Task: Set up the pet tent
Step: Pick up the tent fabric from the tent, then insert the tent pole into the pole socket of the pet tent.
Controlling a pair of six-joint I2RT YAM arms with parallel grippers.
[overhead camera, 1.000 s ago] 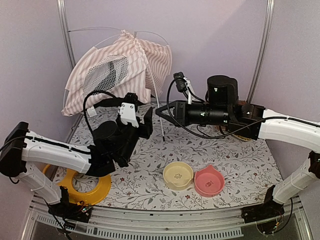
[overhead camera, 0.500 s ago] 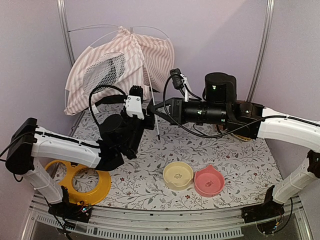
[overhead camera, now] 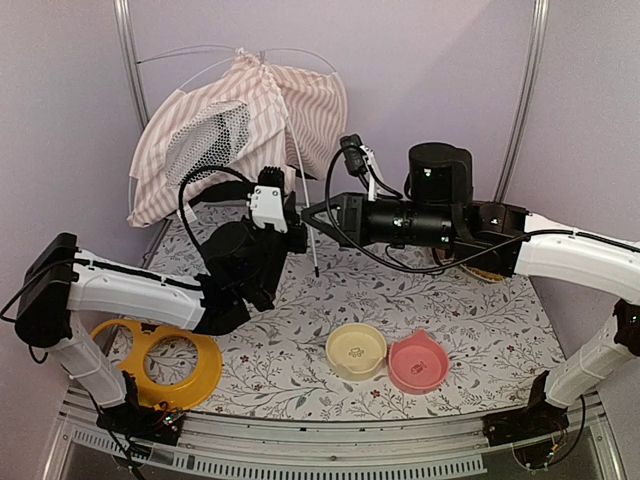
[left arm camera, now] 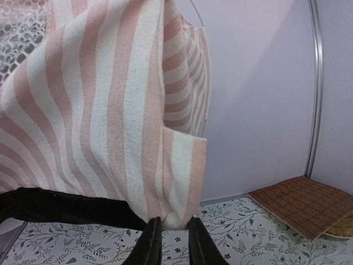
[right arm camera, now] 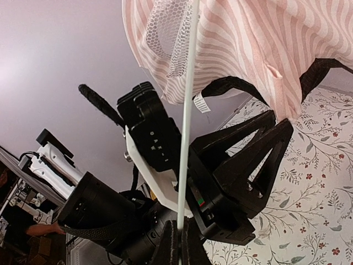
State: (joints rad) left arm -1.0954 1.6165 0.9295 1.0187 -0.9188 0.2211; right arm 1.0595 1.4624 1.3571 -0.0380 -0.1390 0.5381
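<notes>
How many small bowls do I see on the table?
2: a yellow bowl near the front middle, a pink bowl just right of it. Others may be hidden.

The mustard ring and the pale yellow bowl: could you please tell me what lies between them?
Only bare floral table cover lies between the mustard ring and the pale yellow bowl, as the top external view shows.

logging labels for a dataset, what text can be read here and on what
pale lettering, housing of the left end effector: blurred, unreadable
white tag on the pet tent: too small to read
yellow bowl, pink bowl: small printed figures, no words
</notes>
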